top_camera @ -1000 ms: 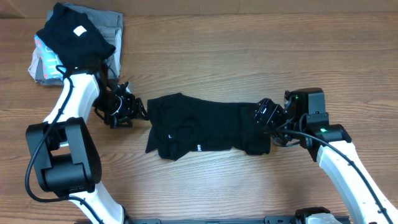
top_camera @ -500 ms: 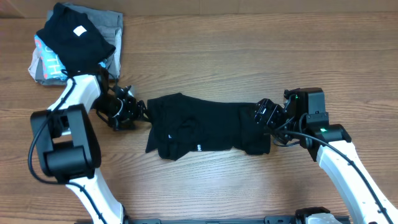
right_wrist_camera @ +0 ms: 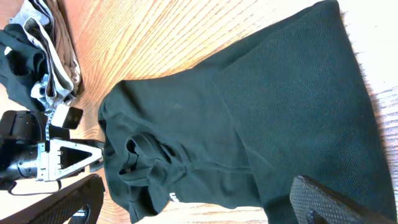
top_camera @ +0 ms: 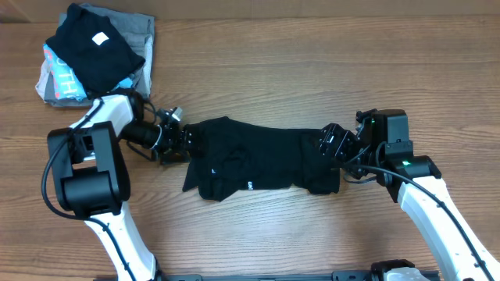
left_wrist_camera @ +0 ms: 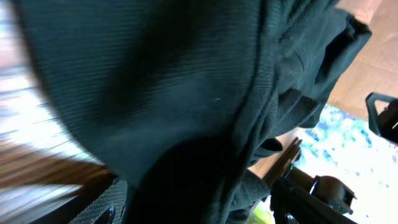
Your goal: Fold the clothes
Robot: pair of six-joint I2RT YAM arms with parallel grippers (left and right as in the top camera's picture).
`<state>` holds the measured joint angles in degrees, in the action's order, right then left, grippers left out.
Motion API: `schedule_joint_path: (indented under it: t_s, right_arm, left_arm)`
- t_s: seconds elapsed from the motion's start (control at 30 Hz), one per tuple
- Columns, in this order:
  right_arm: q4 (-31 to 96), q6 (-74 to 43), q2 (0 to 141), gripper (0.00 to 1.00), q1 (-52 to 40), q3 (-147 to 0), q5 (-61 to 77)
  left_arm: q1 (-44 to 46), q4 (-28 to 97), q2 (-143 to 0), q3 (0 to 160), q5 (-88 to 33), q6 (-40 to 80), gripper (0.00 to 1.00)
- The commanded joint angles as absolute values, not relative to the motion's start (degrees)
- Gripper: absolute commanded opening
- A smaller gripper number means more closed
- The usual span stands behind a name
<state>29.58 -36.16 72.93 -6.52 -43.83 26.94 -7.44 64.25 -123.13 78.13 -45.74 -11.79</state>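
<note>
R fingers [right_wrist_camera: 329, 202] wide apart & empty over black shirt [top_camera: 258, 160]; L fingers [top_camera: 186, 143] half-hidden in its fabric, grip unclear.

Black shirt [top_camera: 258, 160], small white marks. Beyond left gripper [top_camera: 190, 143]: black folded piece [top_camera: 94, 51], white square label, over grey garment [top_camera: 141, 31], light-blue garment [top_camera: 58, 74]. Tan wood-grain table [top_camera: 312, 62].
</note>
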Motion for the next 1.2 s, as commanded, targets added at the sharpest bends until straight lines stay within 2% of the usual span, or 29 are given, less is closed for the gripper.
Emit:
schedule_joint_path:
  t_s: [0.0, 0.2, 0.27, 0.37, 0.43, 0.47, 0.53, 0.7, 0.97, 1.17]
  right_arm:
    - [29.26, -35.55, 72.77, 1.0, -6.74, -44.6, 26.63]
    - [29.28, -35.55, 72.77, 1.0, -6.74, -44.6, 26.63]
    - [29.3, -35.55, 72.77, 1.0, -6.74, -44.58, 26.63]
    - [29.32, -35.55, 72.77, 1.0, -6.74, -44.58, 26.63]
    - [29.32, -35.53, 72.77, 1.0, -6.74, -44.6, 26.63]
    - [29.32, -35.55, 72.77, 1.0, -6.74, -44.6, 26.63]
    - [29.32, -35.53, 72.77, 1.0, -6.74, -44.6, 26.63]
    - [29.32, -35.51, 72.77, 1.0, -6.74, -44.6, 26.61]
    - [29.3, -34.09, 72.77, 1.0, -6.74, -44.58, 26.59]
    - [29.28, -34.06, 72.77, 1.0, -6.74, -44.6, 24.99]
  left_arm:
    - [-5.06, 63.59, -125.38, 76.99, -45.08, -13.74, 0.77]
    - [-0.71, 61.8, -125.36, 76.99, -46.57, -11.4, 0.75]
    - [0.16, 60.75, -125.38, 76.99, -46.54, -10.2, 0.7]
    - [0.89, 59.86, -125.38, 76.99, -46.52, -10.07, 0.5]
    - [0.93, 59.66, -125.36, 76.99, -46.37, -10.11, 0.32]
    - [0.93, 59.66, -125.36, 76.99, -45.89, -10.07, 0.19]
    - [0.73, 59.68, -125.36, 76.99, -44.34, -9.76, 0.04]
    - [-2.28, 61.06, -125.34, 77.73, -37.98, -3.75, 0.04]
    - [-10.85, 68.6, -125.34, 85.73, -34.76, -3.6, 0.04]
    - [-10.72, 79.0, -125.34, 96.53, -27.16, 0.05, 0.04]
